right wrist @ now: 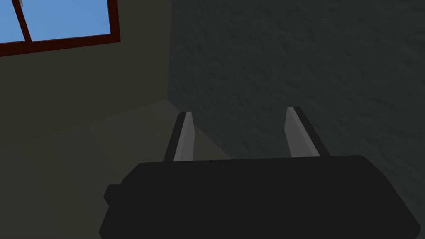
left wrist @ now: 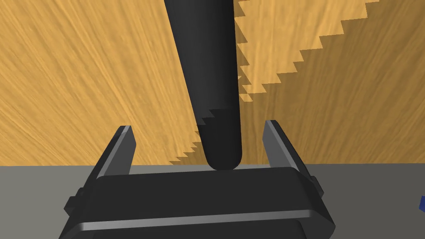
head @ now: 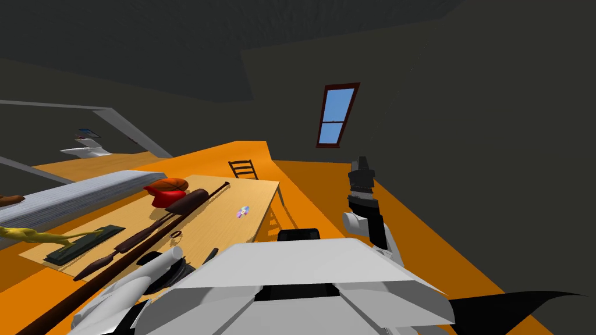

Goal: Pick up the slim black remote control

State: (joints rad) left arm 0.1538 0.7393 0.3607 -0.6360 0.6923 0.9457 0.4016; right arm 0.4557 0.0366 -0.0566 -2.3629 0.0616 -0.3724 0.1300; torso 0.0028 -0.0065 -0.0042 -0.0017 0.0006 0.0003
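The slim black remote control [left wrist: 209, 83] lies flat on the light wooden table [left wrist: 83, 83], with its rounded end right at the table's near edge. You have the left gripper [left wrist: 198, 125] straddling that end: one finger [left wrist: 120, 147] stands on each side of it, both spread apart with wood visible between each blade and the remote, so nothing is clamped. A jagged shadow falls across the tabletop beside the remote. In the head view the same table carries, farther out, a small pale disc [head: 243, 211], a long dark bat [head: 186, 203], a red cap [head: 163, 196] and an orange ball [head: 173, 184], with a dark chair [head: 243, 168] past its far end on the orange floor [head: 326, 192]. Your right gripper [right wrist: 240, 110] is raised well away from the table on the other side, its fingers parted and holding nothing.
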